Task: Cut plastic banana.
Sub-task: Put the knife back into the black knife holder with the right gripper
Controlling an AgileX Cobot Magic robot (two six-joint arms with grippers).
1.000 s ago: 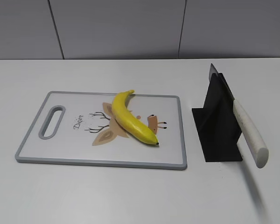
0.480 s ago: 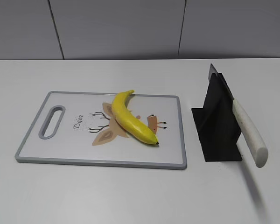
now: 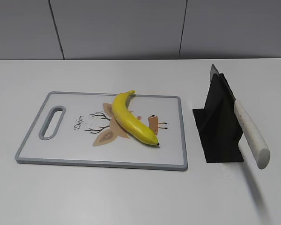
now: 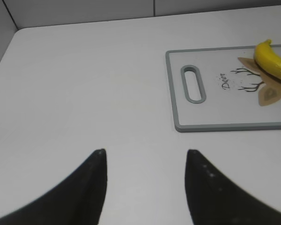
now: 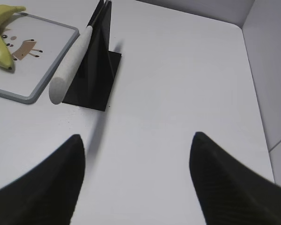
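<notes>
As cutting not yet begun, plastic banana [image 3: 131, 118] laid on cutting board [image 3: 61, 150]; knife [image 3: 250, 133] propped in black stand [image 3: 218, 129] beside board, handle out for grasping. Left gripper [image 4: 145, 157] and right gripper [image 5: 138, 150] held wide, empty.

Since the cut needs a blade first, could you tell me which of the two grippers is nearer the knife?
The right gripper: its view shows the knife in the black stand just ahead, whereas the left gripper faces the cutting board's handle end.

Both black two-fingered grippers, the left gripper [image 4: 145, 157] and the right gripper [image 5: 136, 140], hover above the white table [image 4: 84, 93], fingers spread wide, holding nothing.
</notes>
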